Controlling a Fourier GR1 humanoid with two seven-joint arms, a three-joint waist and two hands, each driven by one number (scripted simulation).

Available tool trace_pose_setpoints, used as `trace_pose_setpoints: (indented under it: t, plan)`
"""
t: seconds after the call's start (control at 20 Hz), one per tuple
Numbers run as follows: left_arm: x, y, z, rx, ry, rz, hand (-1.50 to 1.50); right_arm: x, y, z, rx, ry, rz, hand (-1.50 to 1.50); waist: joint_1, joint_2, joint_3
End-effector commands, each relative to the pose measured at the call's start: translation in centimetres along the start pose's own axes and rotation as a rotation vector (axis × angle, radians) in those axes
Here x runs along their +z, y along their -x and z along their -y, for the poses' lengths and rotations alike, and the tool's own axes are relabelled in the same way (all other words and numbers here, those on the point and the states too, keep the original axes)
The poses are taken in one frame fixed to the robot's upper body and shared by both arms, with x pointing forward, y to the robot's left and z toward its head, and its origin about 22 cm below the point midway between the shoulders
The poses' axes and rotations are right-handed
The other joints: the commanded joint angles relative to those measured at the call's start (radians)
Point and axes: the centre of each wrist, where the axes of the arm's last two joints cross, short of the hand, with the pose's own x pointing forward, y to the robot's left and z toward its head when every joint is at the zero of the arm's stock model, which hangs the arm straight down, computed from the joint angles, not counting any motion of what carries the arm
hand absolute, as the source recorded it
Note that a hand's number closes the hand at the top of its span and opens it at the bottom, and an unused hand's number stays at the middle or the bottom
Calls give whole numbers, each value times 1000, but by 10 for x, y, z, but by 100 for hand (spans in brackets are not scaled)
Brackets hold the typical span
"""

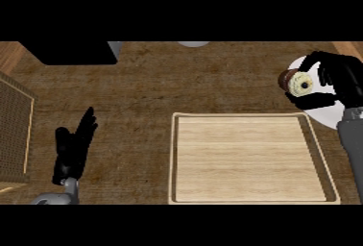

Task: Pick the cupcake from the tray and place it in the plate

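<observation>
A cupcake (297, 83) with a brown wrapper and pale frosting lies tilted on its side in my right hand (333, 79), whose fingers and thumb curl round it. The hand holds it over the white plate (325, 116) at the right edge, beyond the tray's far right corner. The plate is largely hidden by the hand and forearm. The light wooden tray (245, 158) in front of it has nothing on it. My left hand (73, 146) rests open at the lower left, fingers up, well away from the tray.
A woven wicker box (14, 134) stands at the left edge. A black block (74, 52) sits at the far left of the counter, with a grey round object (193, 43) at the far edge.
</observation>
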Motion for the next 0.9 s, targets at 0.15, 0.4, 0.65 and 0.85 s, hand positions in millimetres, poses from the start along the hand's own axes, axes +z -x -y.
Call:
trace_pose_setpoints:
  t: [0.15,0.4,0.65,0.85]
  plan:
    - [-10,5,-1,1,23,5,0,5,31,45,9,126,-158,150,5,3,0]
    - [16,-6,13,-4,25,14,0,-11,67,58,-17,122,-226,150,23,5,1]
    - [3,-4,11,11,29,17,0,-22,89,42,19,102,-288,150,28,8,1]
    - [2,-15,14,-3,20,22,0,-11,119,46,58,80,-305,150,30,10,2]
